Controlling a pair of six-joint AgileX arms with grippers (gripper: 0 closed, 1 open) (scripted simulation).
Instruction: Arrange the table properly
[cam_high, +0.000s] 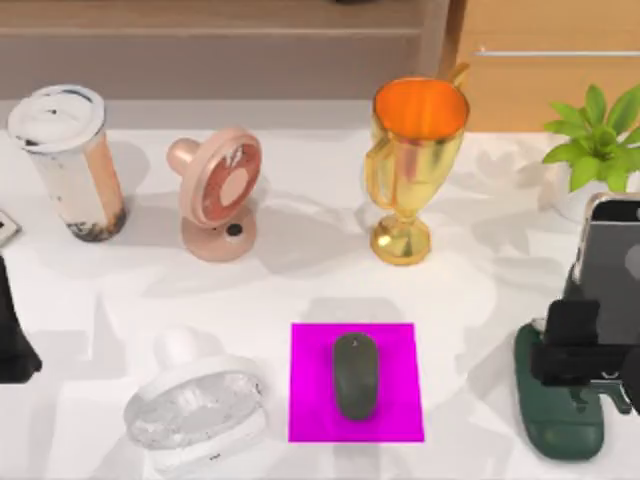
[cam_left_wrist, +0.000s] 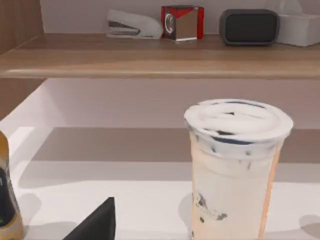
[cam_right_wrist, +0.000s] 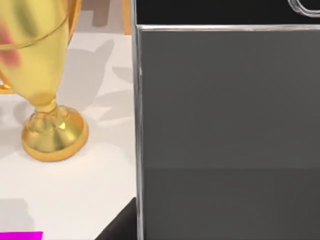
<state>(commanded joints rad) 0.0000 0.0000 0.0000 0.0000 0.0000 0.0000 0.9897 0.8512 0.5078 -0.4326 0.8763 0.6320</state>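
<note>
Top view puts the right gripper (cam_high: 585, 355) at the table's (cam_high: 470, 290) right edge, with a dark grey phone (cam_high: 612, 250) standing upright just behind it and a dark green stand (cam_high: 555, 425) directly beneath. Whether its fingers are closed on the phone I cannot tell. To the gripper's left lie the magenta pad (cam_high: 395, 345) with a grey mouse (cam_high: 356, 375) on it, and farther behind-left the gold trophy (cam_high: 412, 165). Right wrist view has the phone's (cam_right_wrist: 225, 130) face pressed close to the camera, the trophy (cam_right_wrist: 42, 75) beside it.

The left gripper (cam_high: 12, 330) sits parked at the left edge, with the lidded drink cup (cam_high: 68, 160) beyond it.

The risk, as I judge it, is the phone: if it is tilted or released off-centre over the stand, it could topple toward the potted plant (cam_high: 600, 140) or slide off the table edge. A wide swing could clip the trophy.
</note>
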